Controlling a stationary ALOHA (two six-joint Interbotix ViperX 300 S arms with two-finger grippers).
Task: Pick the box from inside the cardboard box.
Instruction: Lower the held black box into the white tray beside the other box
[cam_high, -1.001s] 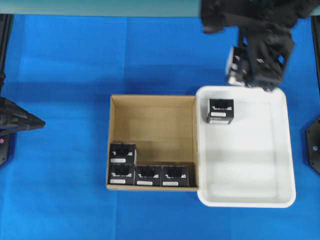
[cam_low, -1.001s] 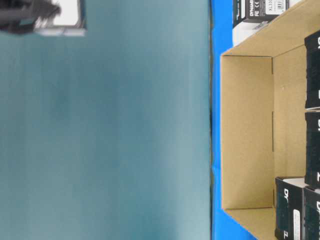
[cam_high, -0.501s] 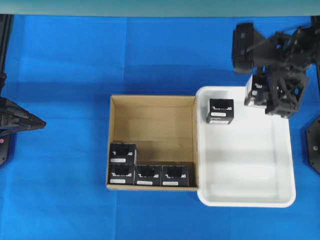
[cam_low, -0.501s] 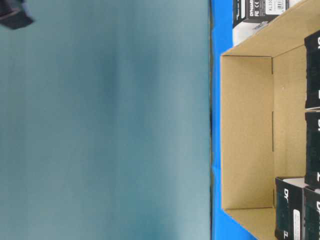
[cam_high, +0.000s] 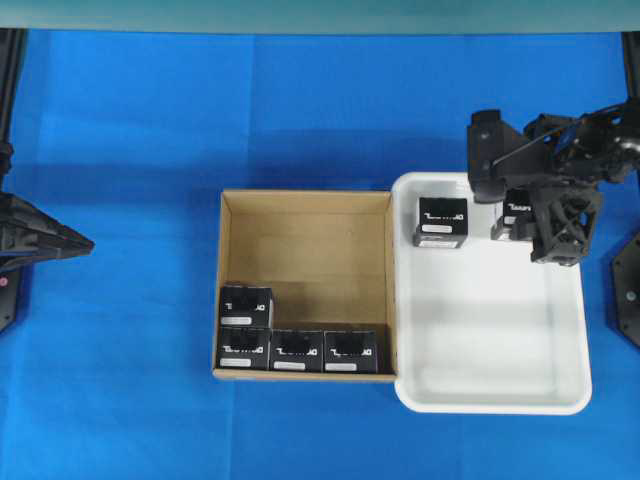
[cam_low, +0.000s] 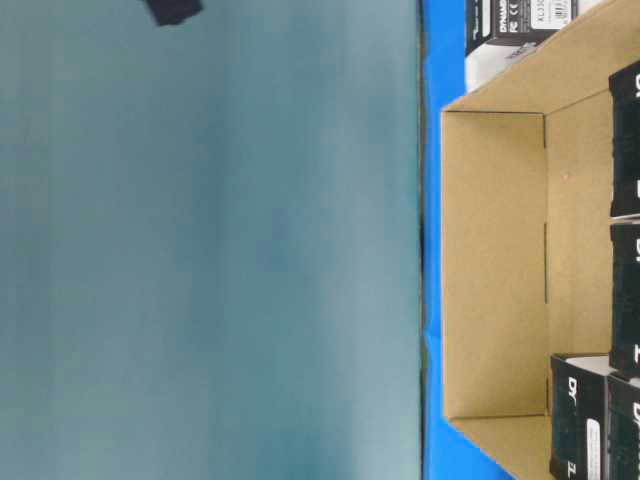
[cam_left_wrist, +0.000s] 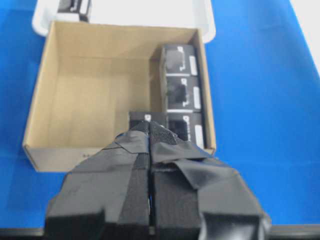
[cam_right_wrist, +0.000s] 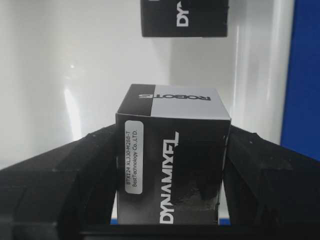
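Observation:
My right gripper (cam_high: 520, 214) is shut on one black box (cam_high: 516, 207) with white lettering, over the far right part of the white tray. In the right wrist view that box (cam_right_wrist: 172, 165) stands upright between both fingers (cam_right_wrist: 85, 160), with the label on its left. The brown cardboard box (cam_high: 308, 255) lies left of the tray and holds several more black boxes (cam_high: 296, 351) along its near and left walls. My left gripper (cam_left_wrist: 150, 126) is shut and empty. It hovers level with the carton's (cam_left_wrist: 95, 90) middle, well off to the left (cam_high: 60, 243).
The white tray (cam_high: 490, 340) touches the carton's right wall. Another black box (cam_high: 441, 221) rests in its far left corner and shows ahead in the right wrist view (cam_right_wrist: 184, 17). Blue cloth (cam_high: 120, 150) covers the table around both.
My right gripper has carried the black box from behind the tray's far edge toward the front and down over the tray. The left arm has stayed still.

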